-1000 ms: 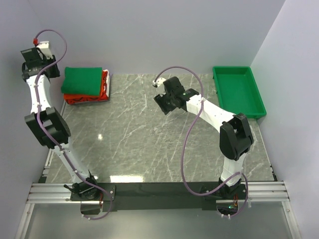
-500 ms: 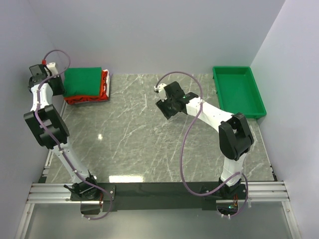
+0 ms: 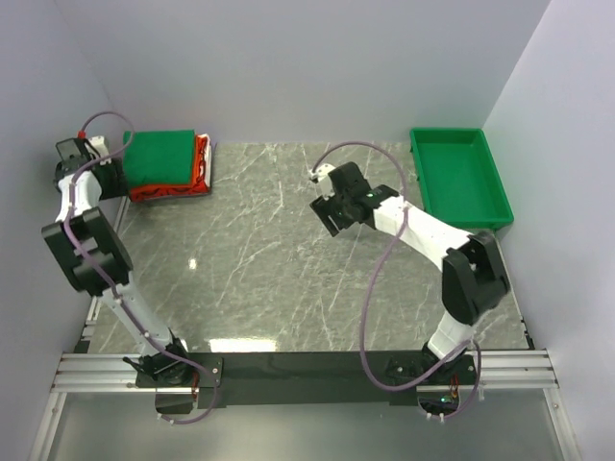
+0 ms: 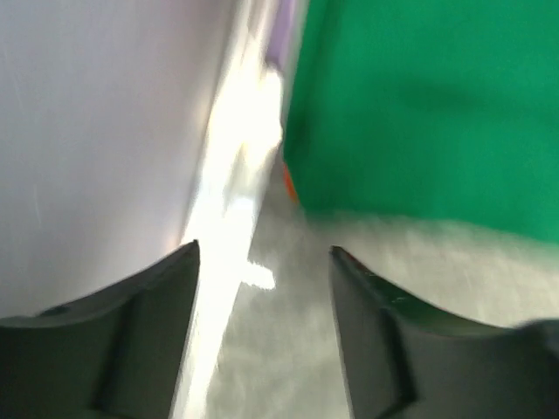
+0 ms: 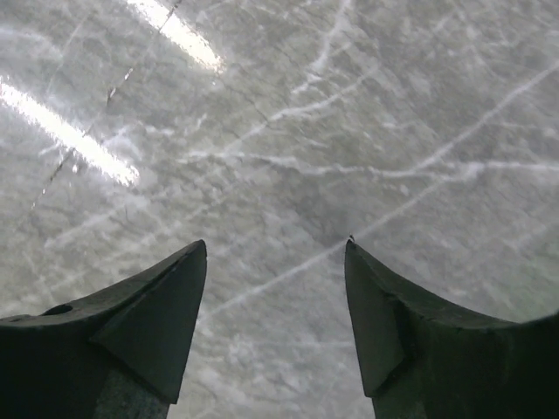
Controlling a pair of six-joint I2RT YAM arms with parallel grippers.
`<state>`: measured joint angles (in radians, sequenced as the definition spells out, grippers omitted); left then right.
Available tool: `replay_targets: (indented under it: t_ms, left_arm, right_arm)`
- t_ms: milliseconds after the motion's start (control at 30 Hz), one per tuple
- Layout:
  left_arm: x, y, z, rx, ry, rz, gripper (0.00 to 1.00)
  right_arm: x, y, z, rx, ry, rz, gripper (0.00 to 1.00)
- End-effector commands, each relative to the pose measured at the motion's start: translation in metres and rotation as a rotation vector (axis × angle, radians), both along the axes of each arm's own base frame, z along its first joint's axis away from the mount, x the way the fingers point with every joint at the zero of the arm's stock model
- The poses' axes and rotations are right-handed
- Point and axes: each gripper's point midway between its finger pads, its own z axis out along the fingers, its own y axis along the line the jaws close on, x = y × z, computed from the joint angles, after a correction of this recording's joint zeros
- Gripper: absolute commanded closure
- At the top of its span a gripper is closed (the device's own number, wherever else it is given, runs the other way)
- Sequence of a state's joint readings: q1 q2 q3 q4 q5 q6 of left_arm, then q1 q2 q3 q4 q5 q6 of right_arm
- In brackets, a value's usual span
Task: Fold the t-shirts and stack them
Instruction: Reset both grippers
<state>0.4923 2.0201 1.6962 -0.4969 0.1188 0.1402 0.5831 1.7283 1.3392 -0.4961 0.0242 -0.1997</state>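
Now left pincer (image 4: 262, 249) apart, right pincer (image 5: 276, 244) apart, 1 green t-shirt (image 3: 161, 158) atop orange-red t-shirts (image 3: 201, 165)

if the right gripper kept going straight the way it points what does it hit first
Most likely the marble table: nothing shows between the open right gripper and that surface, though depth is unclear.

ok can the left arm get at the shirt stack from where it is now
Probably yes. The left gripper hangs open just left of the shirt stack, only bare table between them. The wall close on its other side may cramp the approach.
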Motion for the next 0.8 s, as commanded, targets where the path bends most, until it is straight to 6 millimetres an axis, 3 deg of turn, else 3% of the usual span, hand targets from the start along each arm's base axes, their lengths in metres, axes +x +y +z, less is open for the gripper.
replay_targets:
  t_ms: [0,33,67,133,167,267,300,367,433,500,533,567,600,633,733,767]
  left_arm:
    - [-0.025,-0.021,0.080,0.024,-0.174,-0.070,0.30]
    - [-0.031,-0.033,0.087,0.008,-0.194,-0.113,0.28]
    - [-0.044,-0.045,0.098,0.017,-0.210,-0.147,0.13]
    - [-0.057,-0.065,0.107,-0.004,-0.223,-0.212,0.08]
    - [-0.065,-0.079,0.119,-0.019,-0.250,-0.244,0.01]
    - [-0.075,-0.114,0.126,-0.016,-0.225,-0.312,0.01]
    - [-0.073,-0.137,0.127,-0.014,-0.219,-0.360,0.01]
    - [-0.084,-0.158,0.130,0.007,-0.224,-0.378,0.01]
    - [-0.091,-0.196,0.128,0.006,-0.236,-0.462,0.00]
    - [-0.107,-0.231,0.112,-0.013,-0.228,-0.534,0.00]
    - [-0.119,-0.243,0.090,-0.038,-0.187,-0.549,0.01]
    - [-0.126,-0.252,0.087,-0.037,-0.186,-0.564,0.01]
    - [-0.132,-0.267,0.079,-0.038,-0.176,-0.595,0.00]
    - [-0.143,-0.272,0.056,-0.062,-0.132,-0.595,0.01]
    - [-0.161,-0.288,0.033,-0.095,-0.098,-0.618,0.00]
    - [-0.162,-0.290,0.035,-0.104,-0.109,-0.620,0.01]
  right_arm:
    - [-0.003,-0.022,0.039,0.036,-0.089,-0.058,0.27]
    - [-0.006,-0.027,0.039,0.036,-0.088,-0.067,0.26]
    - [-0.009,-0.031,0.039,0.038,-0.085,-0.078,0.24]
    - [-0.017,-0.045,0.035,0.066,-0.061,-0.108,0.22]
    - [-0.020,-0.049,0.033,0.083,-0.044,-0.118,0.21]
    - [-0.031,-0.062,0.031,0.184,0.015,-0.161,0.21]
    - [-0.033,-0.065,0.037,0.219,0.013,-0.180,0.21]
    - [-0.040,-0.078,0.031,0.262,0.039,-0.212,0.21]
    - [-0.054,-0.090,0.022,0.266,0.048,-0.218,0.21]
    - [-0.066,-0.102,0.014,0.274,0.064,-0.230,0.21]
    - [-0.080,-0.104,0.000,0.279,0.109,-0.227,0.20]
    - [-0.086,-0.109,-0.006,0.276,0.124,-0.240,0.21]
    - [-0.085,-0.112,0.003,0.279,0.102,-0.242,0.20]
    - [-0.086,-0.114,0.005,0.282,0.095,-0.241,0.20]
    - [-0.088,-0.117,0.009,0.282,0.065,-0.245,0.20]
    - [-0.088,-0.117,0.009,0.280,0.064,-0.243,0.20]
